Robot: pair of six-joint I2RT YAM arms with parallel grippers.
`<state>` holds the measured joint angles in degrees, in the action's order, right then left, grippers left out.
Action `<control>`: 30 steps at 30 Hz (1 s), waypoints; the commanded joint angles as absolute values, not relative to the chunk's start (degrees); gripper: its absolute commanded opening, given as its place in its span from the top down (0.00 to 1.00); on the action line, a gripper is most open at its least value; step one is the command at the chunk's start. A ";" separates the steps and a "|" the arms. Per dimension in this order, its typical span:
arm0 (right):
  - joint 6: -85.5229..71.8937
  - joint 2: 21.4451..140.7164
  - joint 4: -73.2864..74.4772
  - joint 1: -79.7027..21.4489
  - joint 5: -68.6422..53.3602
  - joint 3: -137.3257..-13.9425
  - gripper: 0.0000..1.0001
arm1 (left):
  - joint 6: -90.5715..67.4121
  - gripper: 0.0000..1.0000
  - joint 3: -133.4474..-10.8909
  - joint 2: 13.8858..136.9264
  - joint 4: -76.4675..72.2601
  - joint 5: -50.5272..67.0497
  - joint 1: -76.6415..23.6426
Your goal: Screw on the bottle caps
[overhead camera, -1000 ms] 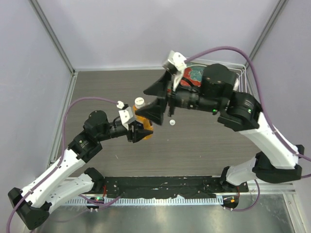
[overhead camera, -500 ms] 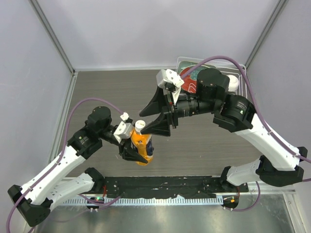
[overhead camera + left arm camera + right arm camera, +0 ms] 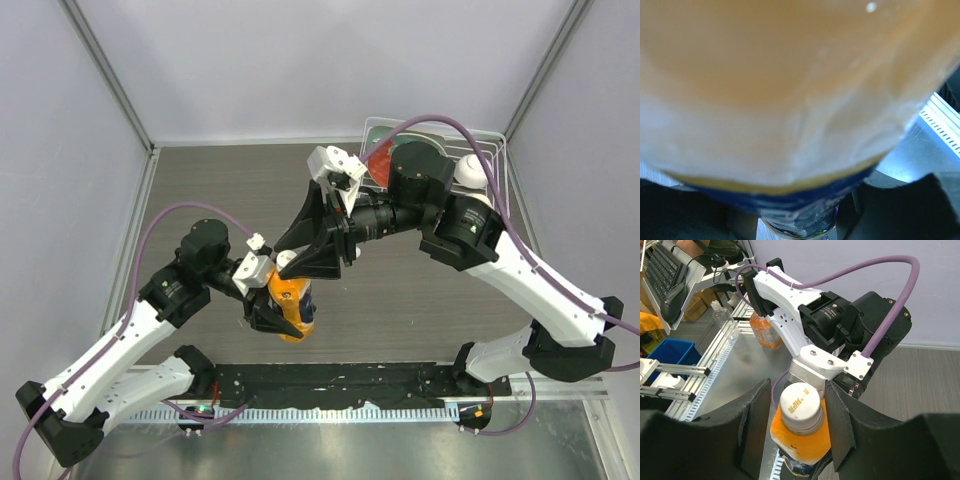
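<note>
The short orange bottle is tilted in the air, held in my left gripper, which is shut on its lower body. It fills the left wrist view, where dark fingers show at the bottom. The cream-yellowish cap sits on the bottle's neck. My right gripper is open, with one finger on each side of the cap; the right finger is close to it and a gap shows on the left. It also shows in the top view. The clear bottle is hidden and the white cap partly hidden in the top view.
A wire rack at the back right holds the red-and-teal plate and a white ball. In the right wrist view a clear bottle and another orange bottle stand beyond the metal near edge.
My left gripper has carried the orange bottle nearer. My right gripper has swung nearer and down, so its fingers now straddle the cap. The white cap on the table is now partly hidden.
</note>
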<state>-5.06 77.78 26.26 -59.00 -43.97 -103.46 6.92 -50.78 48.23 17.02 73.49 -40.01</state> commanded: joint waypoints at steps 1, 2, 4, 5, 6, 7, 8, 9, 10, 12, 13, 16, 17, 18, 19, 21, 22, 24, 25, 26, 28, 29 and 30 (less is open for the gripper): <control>-6.94 78.31 21.80 -58.62 -45.88 -102.83 0.48 | 7.82 1.00 -52.47 47.29 15.47 73.56 -40.08; -7.03 78.22 21.62 -58.45 -46.05 -102.75 0.48 | 7.91 1.00 -52.56 47.37 15.47 73.56 -39.99; -7.21 78.05 21.36 -58.45 -46.32 -102.48 0.50 | 7.82 1.00 -52.56 47.29 15.29 73.21 -39.99; -7.38 77.96 21.18 -58.45 -46.67 -102.31 0.51 | 7.82 1.00 -52.56 47.29 15.29 73.04 -39.99; -7.47 77.87 21.09 -58.36 -46.67 -102.13 0.57 | 7.82 1.00 -52.65 47.20 15.12 72.60 -39.99; -7.56 77.61 20.83 -58.27 -46.76 -101.61 0.60 | 7.74 1.00 -52.65 47.28 14.94 72.34 -39.99; -7.65 77.52 20.66 -58.27 -46.84 -101.25 0.64 | 7.73 1.00 -52.65 47.20 14.68 72.16 -39.99; -7.73 77.26 20.57 -58.18 -46.85 -100.90 0.73 | 7.65 1.00 -52.56 47.11 14.59 71.64 -39.90; -7.73 77.08 20.39 -58.10 -46.76 -100.20 0.77 | 7.73 1.00 -52.56 47.11 14.15 71.46 -39.99; -7.82 76.64 20.30 -57.92 -46.23 -99.50 0.88 | 7.47 1.00 -52.56 47.02 13.80 70.49 -39.90; -7.82 76.55 20.22 -57.75 -45.88 -98.71 0.91 | 7.47 1.00 -52.56 46.93 13.36 69.27 -39.90; -8.09 76.03 20.48 -57.04 -42.64 -97.21 0.97 | 6.77 1.00 -52.56 46.58 11.43 65.33 -39.73; -8.09 76.03 20.74 -56.87 -41.06 -96.68 0.98 | 6.85 1.00 -52.56 46.58 10.99 64.08 -39.73; -8.00 75.94 21.18 -56.69 -39.57 -96.16 0.99 | 6.42 1.00 -52.56 46.50 9.68 62.16 -39.73; -7.74 75.94 22.66 -56.52 -35.81 -96.15 0.99 | 6.50 1.00 -52.56 46.49 9.15 60.31 -39.64; -7.30 76.29 24.60 -56.51 -31.05 -96.24 0.99 | 6.42 1.00 -52.65 46.32 7.66 55.21 -39.64; -7.03 76.64 26.52 -56.51 -26.59 -96.33 0.99 | 6.59 1.00 -52.65 46.23 7.12 53.63 -39.64; -7.03 77.17 28.12 -56.51 -21.30 -96.68 0.99 | 6.59 1.00 -52.38 46.23 5.29 47.57 -39.64; -7.38 77.52 29.34 -56.51 -16.22 -96.77 0.99 | 6.33 1.00 -52.21 46.14 4.66 45.20 -39.64; -7.47 78.30 29.96 -56.51 -13.91 -97.03 0.99 | 6.33 1.00 -51.95 46.06 4.14 41.09 -39.64; -8.08 79.01 30.84 -56.43 -9.52 -97.82 0.99 | 6.24 1.00 -51.42 45.97 2.03 37.28 -39.64; -8.61 79.97 31.20 -56.60 -5.66 -98.26 0.99 | 6.76 1.00 -51.16 45.97 1.24 35.79 -39.64; -9.05 80.24 31.38 -56.78 -3.45 -99.04 0.99 | 6.68 1.00 -50.80 45.88 0.19 32.38 -39.64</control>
<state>-7.42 76.25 23.42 -56.75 -20.40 -98.17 4.67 -50.26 47.55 13.21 44.36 -39.38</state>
